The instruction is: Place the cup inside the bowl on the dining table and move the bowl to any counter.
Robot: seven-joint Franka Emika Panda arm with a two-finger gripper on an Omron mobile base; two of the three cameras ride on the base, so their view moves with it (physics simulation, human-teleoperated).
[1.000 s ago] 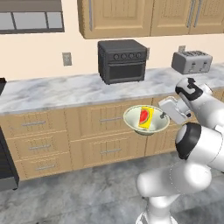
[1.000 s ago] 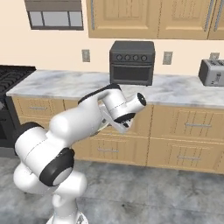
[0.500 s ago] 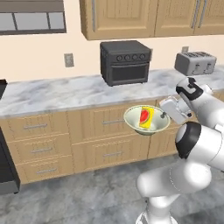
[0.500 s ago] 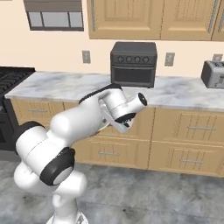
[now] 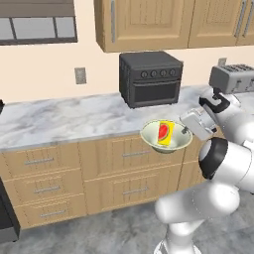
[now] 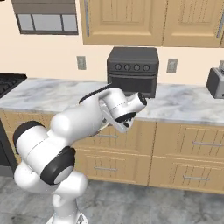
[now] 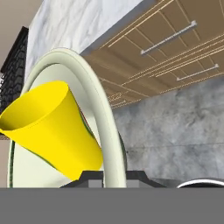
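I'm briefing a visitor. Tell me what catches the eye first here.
The pale bowl hangs in the air in front of the wooden drawers and the counter edge, pinched at its rim by the gripper. The yellow cup with a red patch leans inside it. A dark toaster oven sits on the counter behind.

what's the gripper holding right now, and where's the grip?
The bowl, pinched by its rim on the side nearest the gripper, with the cup riding inside it, in the air in front of the counter.
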